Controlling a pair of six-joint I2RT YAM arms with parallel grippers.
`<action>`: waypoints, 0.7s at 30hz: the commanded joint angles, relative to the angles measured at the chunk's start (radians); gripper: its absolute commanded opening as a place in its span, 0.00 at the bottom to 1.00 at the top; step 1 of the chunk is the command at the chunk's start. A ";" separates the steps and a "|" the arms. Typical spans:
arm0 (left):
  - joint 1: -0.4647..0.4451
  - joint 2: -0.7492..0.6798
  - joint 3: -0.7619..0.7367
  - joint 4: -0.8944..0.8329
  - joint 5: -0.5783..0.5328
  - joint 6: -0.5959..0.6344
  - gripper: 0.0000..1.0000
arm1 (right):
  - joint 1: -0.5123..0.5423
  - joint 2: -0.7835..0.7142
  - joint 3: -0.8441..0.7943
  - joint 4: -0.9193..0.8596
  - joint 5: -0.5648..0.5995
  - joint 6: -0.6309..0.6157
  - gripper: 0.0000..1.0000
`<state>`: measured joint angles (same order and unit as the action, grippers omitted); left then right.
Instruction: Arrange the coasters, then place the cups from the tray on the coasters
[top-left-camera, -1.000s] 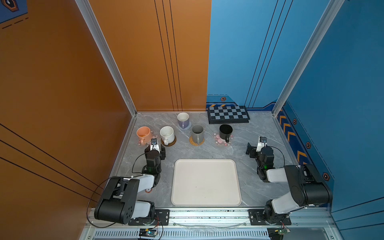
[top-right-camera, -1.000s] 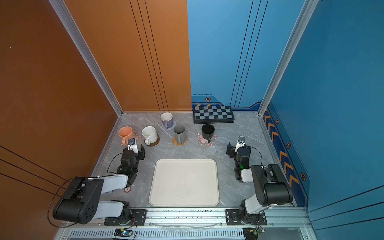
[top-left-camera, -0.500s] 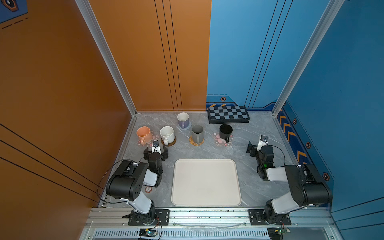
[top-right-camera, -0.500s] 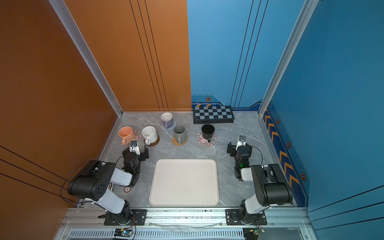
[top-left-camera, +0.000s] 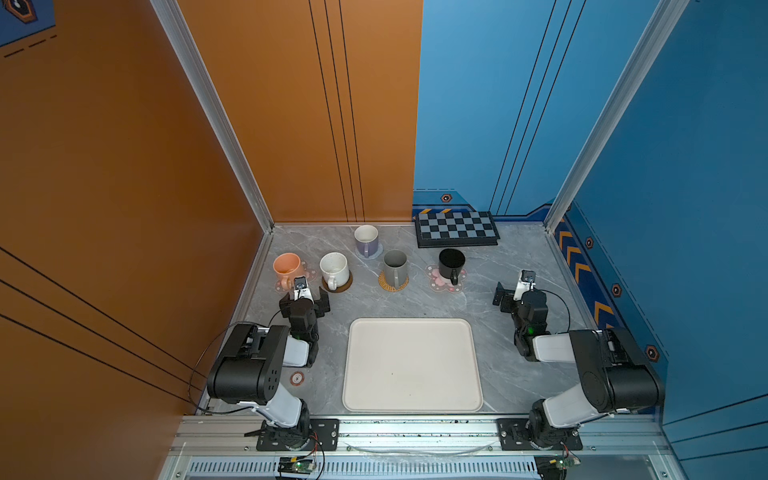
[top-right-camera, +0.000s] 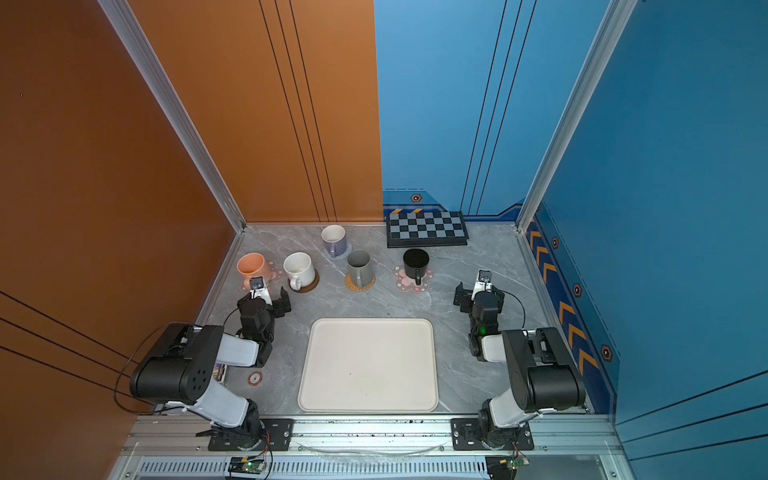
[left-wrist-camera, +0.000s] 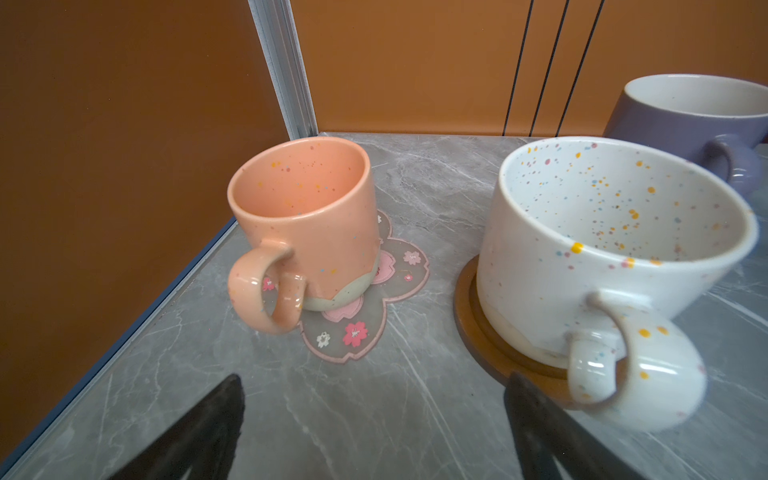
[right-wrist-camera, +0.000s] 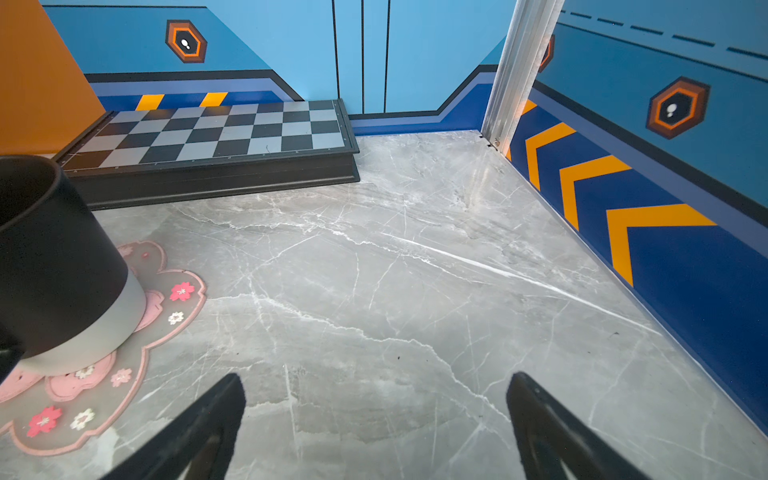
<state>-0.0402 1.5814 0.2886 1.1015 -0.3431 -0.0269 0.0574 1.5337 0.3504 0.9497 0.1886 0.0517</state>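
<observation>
Grey marble tabletop (top-left-camera: 498, 299) meets an orange wall (left-wrist-camera: 415, 62). Our left gripper (left-wrist-camera: 374, 376) stands wide, holding nothing. Beyond its fingers (left-wrist-camera: 199, 432) the peach mug (left-wrist-camera: 316, 220) sits on a flower coaster (left-wrist-camera: 357, 332), and the speckled mug (left-wrist-camera: 582, 266), handle blurred, on a brown disc (left-wrist-camera: 490, 353). Beside our wide, empty right gripper (right-wrist-camera: 376, 376) the black mug (right-wrist-camera: 54, 266) is cropped. The tray (top-left-camera: 411, 365) lies between our arms. We cannot read the sticker (top-left-camera: 296, 378).

Left end effector (top-left-camera: 305, 298) opened and moved slightly left and down.
</observation>
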 joint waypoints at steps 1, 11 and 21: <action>0.001 -0.015 0.028 -0.052 0.011 -0.017 0.98 | -0.008 0.013 0.015 -0.026 0.024 0.011 1.00; -0.006 -0.015 0.039 -0.069 0.032 -0.001 0.98 | -0.008 0.013 0.015 -0.026 0.023 0.012 1.00; -0.020 -0.010 0.045 -0.073 0.027 0.018 0.98 | -0.008 0.013 0.013 -0.025 0.024 0.012 1.00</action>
<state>-0.0536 1.5795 0.3111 1.0424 -0.3283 -0.0227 0.0574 1.5337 0.3504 0.9497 0.1890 0.0517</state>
